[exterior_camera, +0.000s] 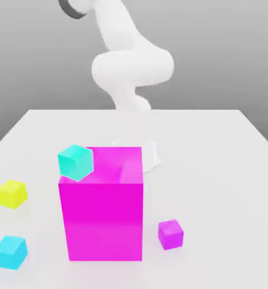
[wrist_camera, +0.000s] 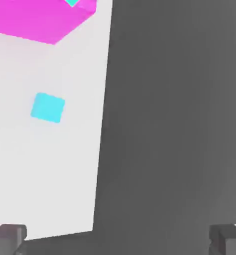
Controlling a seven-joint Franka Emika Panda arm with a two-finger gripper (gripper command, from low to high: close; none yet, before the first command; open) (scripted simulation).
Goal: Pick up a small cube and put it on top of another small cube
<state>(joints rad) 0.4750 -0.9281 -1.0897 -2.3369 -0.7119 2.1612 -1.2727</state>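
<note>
The white tabletop carries all the things. The white robot arm rises at its far side, behind the big magenta block, which stands near the middle. The turquoise small cube sits tilted at the upper corner of the block on the exterior view's left, touching it. The yellow small cube lies well apart toward the exterior view's left. The sky-blue small cube rests alone on the tabletop near the front edge, below the yellow one; the hand view sees it also. The small magenta cube lies just beside the block on the exterior view's right. The end effector is wide open and holds nothing
</note>
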